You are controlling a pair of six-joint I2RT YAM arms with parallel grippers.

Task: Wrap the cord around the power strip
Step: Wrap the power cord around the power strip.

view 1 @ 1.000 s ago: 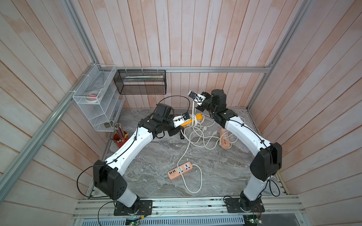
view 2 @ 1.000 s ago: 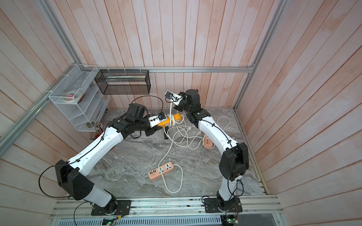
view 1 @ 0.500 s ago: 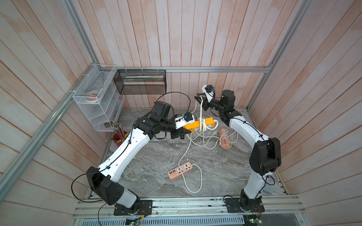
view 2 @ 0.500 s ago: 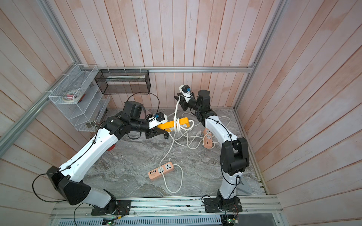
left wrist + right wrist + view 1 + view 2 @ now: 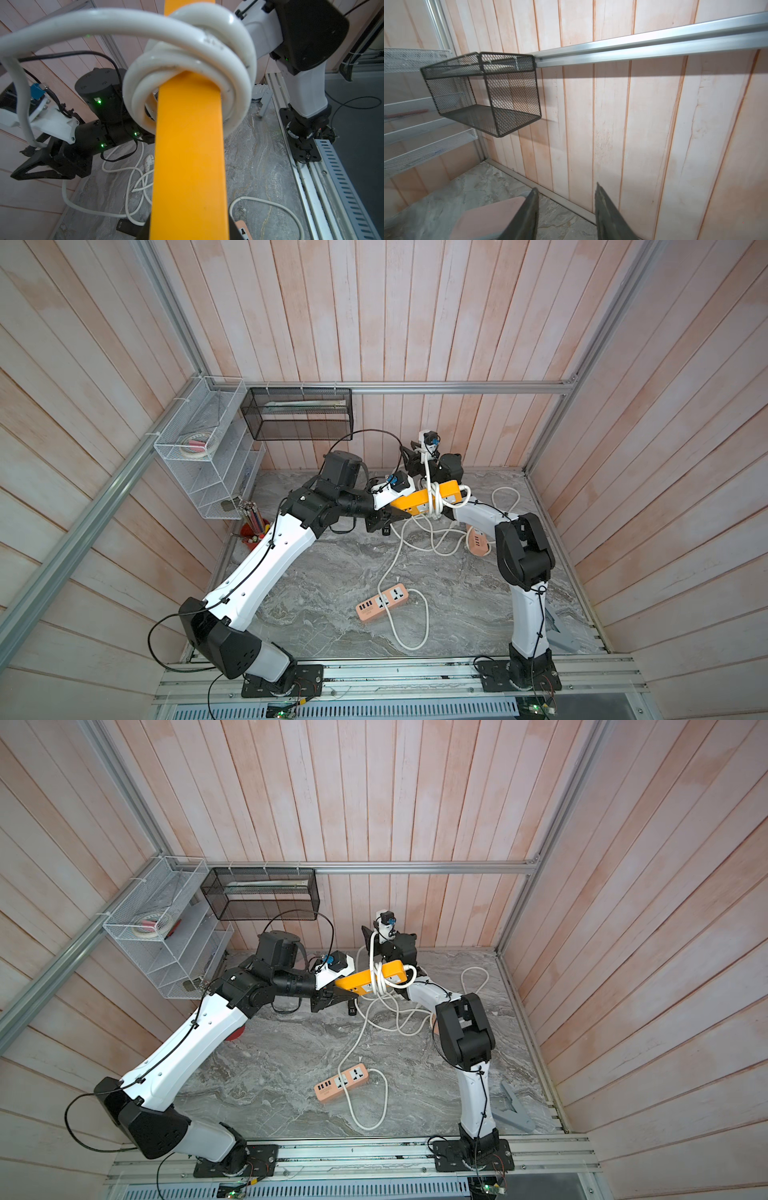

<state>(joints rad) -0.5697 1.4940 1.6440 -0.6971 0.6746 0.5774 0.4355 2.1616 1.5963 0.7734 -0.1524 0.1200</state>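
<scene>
The orange power strip (image 5: 415, 501) (image 5: 358, 981) hangs in the air at the back, with my left gripper (image 5: 395, 515) (image 5: 336, 996) shut on its near end. Several turns of the white cord (image 5: 434, 498) (image 5: 187, 62) circle its middle. In the left wrist view the power strip (image 5: 189, 145) fills the centre. From the turns the cord (image 5: 371, 952) climbs to my right gripper (image 5: 409, 450) (image 5: 365, 932) and lies against its body. My right gripper (image 5: 566, 187) is open, nothing between its fingers, facing the back wall. The remaining cord (image 5: 436, 539) lies tangled on the floor.
A pink power strip (image 5: 382, 603) with its own cord lies on the floor in front. Another pink strip (image 5: 478, 543) sits behind the right arm. A black mesh basket (image 5: 299, 414) and white wire shelves (image 5: 203, 456) hang at the back left, above a red pen cup (image 5: 253, 526).
My right gripper has opened and let go of the cord, shifting near the back wall. My left gripper has carried the orange strip up and to the right.
</scene>
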